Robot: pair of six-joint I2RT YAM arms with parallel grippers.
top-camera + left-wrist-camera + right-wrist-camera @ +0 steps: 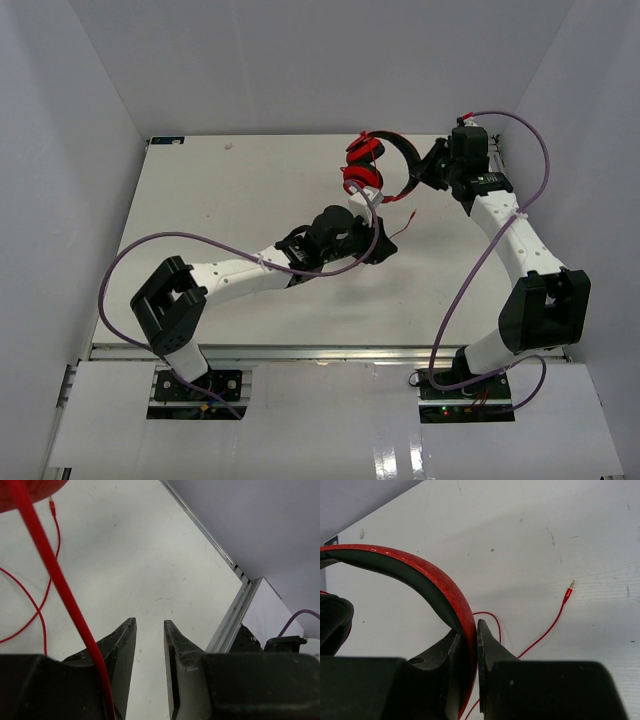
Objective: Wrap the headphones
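Red cable [55, 575] runs outside narrow-open, empty fingers of L gripper [150, 625]; R gripper [470, 630] clamps headphones [420, 572] band; wrap prob. barely started, plug [568, 592] loose.

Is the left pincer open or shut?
Open. The left pincer shows bare table between its fingertips in the left wrist view; the red cable crosses one finger's outer side, not the gap.

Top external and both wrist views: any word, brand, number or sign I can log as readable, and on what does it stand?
No text can be read in any view.
Red over-ear headphones: no brand legible; too small from above, plain red and black close up.
Left gripper, right gripper: black fingers unmarked.
White table: only scuffs.
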